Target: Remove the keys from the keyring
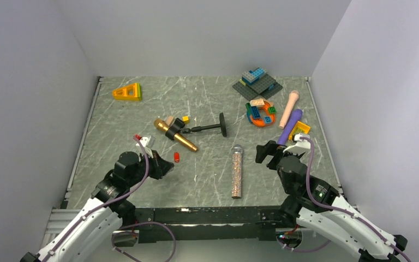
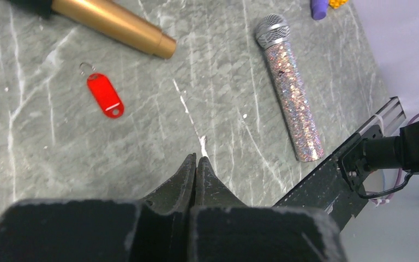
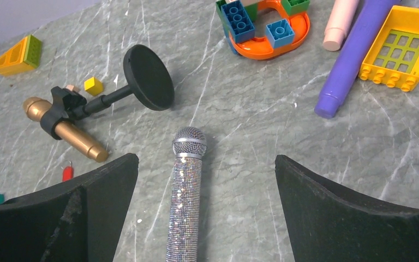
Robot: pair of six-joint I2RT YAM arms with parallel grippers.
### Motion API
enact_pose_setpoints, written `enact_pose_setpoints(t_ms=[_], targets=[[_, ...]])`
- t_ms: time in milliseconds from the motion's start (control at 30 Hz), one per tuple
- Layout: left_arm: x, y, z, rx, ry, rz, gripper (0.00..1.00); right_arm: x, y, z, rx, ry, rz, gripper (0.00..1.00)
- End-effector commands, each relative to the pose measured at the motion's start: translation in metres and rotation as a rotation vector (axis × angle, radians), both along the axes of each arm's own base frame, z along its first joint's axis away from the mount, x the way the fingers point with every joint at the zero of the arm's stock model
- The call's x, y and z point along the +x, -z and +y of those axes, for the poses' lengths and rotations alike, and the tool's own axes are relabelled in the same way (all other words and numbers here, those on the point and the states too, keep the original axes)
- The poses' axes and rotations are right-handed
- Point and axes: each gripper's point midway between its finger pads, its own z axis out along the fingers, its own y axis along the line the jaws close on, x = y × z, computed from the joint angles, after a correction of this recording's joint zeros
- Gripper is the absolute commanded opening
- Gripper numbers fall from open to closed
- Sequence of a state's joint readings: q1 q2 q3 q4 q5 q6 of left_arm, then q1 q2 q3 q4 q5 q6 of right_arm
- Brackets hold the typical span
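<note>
A red plastic key tag (image 2: pixel 105 95) with a small metal ring (image 2: pixel 86 67) lies flat on the grey marble table, just below the gold microphone's end. It also shows in the top view (image 1: pixel 176 157) and small in the right wrist view (image 3: pixel 67 173). I see no separate keys on it. My left gripper (image 2: pixel 196 159) is shut and empty, hovering near the tag, to its left in the top view (image 1: pixel 165 169). My right gripper (image 3: pixel 204 158) is open and empty, its jaws wide apart over the glitter microphone, at the right in the top view (image 1: pixel 266 152).
A gold microphone (image 1: pixel 175 136) in a black stand (image 1: pixel 222 124) lies mid-table. A silver glitter microphone (image 1: pixel 237 171) lies near the front. Purple (image 1: pixel 289 125) and pink (image 1: pixel 289 108) cylinders, Lego pieces (image 1: pixel 260 113), a grey Lego plate (image 1: pixel 257 83) and a yellow wedge (image 1: pixel 128 92) sit further back.
</note>
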State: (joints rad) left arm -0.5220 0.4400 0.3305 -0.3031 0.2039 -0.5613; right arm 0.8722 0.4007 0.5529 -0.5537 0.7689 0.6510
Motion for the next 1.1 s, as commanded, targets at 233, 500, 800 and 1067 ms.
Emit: enact_pose_setpoints(t_ms=[233, 500, 800, 1067], targets=[[0.020, -0.042, -0.036, -0.060, 0.070, -0.135, 0.27, -0.001, 0.000, -0.004, 0.002, 0.006, -0.015, 1.00], [0.020, -0.061, -0.045, -0.045, 0.092, -0.155, 0.56, -0.002, 0.000, -0.004, 0.003, 0.000, -0.014, 1.00], [0.009, -0.095, -0.021, -0.009, 0.048, -0.217, 0.98, -0.003, 0.000, -0.003, 0.004, -0.008, -0.019, 1.00], [-0.012, -0.126, 0.014, 0.075, 0.010, -0.259, 0.99, -0.001, 0.002, 0.002, -0.014, -0.029, -0.012, 1.00]])
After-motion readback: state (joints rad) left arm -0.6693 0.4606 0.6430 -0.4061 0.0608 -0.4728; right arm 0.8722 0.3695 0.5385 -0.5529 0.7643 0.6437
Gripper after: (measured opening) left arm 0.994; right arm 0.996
